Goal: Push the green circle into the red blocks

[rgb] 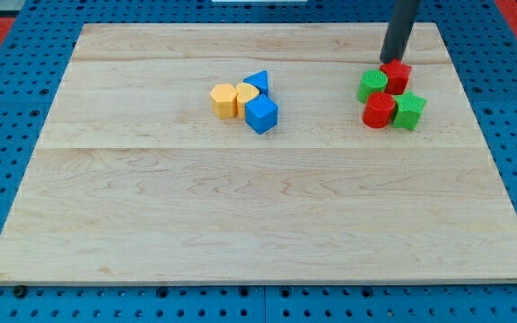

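Closest to the camera is just the bare front edge of the wooden board [258, 269], nothing sitting on it down there. Up in the middle, a bit left of centre, there's a little huddle: a blue cube [261, 115] at the front, a blue triangle [257, 83] behind it, and two yellow blocks touching each other, a yellow hexagon-ish one [224, 100] on the left and a yellow heart-ish one [246, 93] next to it.

Upper right of the frame is the busy bit. The green circle [372, 85] is pressed right against the left side of a red star [396, 76]. Just below them sits a red cylinder [379, 110], with a green star-like block [409, 110] touching its right side.

No hand to clench or release here, just a rod: my tip [389, 59] is down right at the back of the red star, looks like it's touching
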`<state>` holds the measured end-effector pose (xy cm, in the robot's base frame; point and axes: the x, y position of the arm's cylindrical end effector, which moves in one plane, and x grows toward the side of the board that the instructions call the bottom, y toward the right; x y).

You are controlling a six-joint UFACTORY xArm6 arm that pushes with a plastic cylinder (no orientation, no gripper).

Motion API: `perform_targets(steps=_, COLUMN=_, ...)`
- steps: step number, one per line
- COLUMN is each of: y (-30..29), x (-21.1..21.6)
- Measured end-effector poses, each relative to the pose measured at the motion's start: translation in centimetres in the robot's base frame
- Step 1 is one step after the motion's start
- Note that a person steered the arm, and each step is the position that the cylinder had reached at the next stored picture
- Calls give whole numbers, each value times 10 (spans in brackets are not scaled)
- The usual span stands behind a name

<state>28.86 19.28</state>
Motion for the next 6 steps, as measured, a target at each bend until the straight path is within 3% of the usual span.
perform_targets(steps=2, y=0, x=14)
perform_targets(steps=4, y=-53, x=3)
perform_targets(steps=6, y=-69, x=51)
